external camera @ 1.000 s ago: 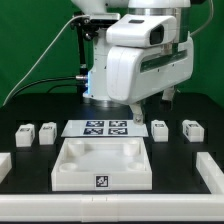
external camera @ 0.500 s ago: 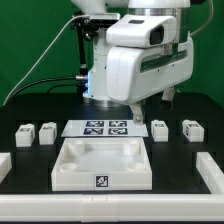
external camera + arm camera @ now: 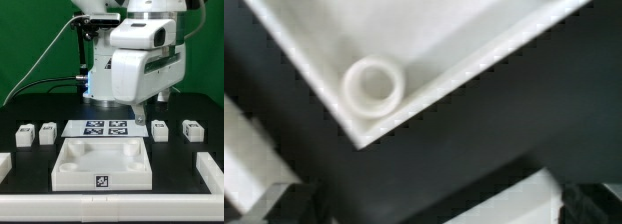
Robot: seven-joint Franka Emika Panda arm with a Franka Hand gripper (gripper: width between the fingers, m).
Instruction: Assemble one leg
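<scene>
Four small white legs with tags stand on the black table in the exterior view: two at its left (image 3: pixel 23 133) (image 3: pixel 46 132) and two at its right (image 3: pixel 159 129) (image 3: pixel 190 129). The large white tray (image 3: pixel 100 165) with round corner sockets lies in front. My gripper (image 3: pixel 150 108) hangs above the table behind the tray, near the right pair of legs, open and empty. The blurred wrist view shows a tray corner (image 3: pixel 455 60) with a round socket (image 3: pixel 372 85). My gripper (image 3: pixel 434 215) holds nothing there, with the dark fingers at the picture's edges.
The marker board (image 3: pixel 100 128) lies flat behind the tray, between the two pairs of legs. White blocks sit at the front left (image 3: pixel 4 165) and front right (image 3: pixel 212 168) table edges. The arm's base and cables stand at the back.
The arm and gripper have barely moved. The legs and tray have not moved.
</scene>
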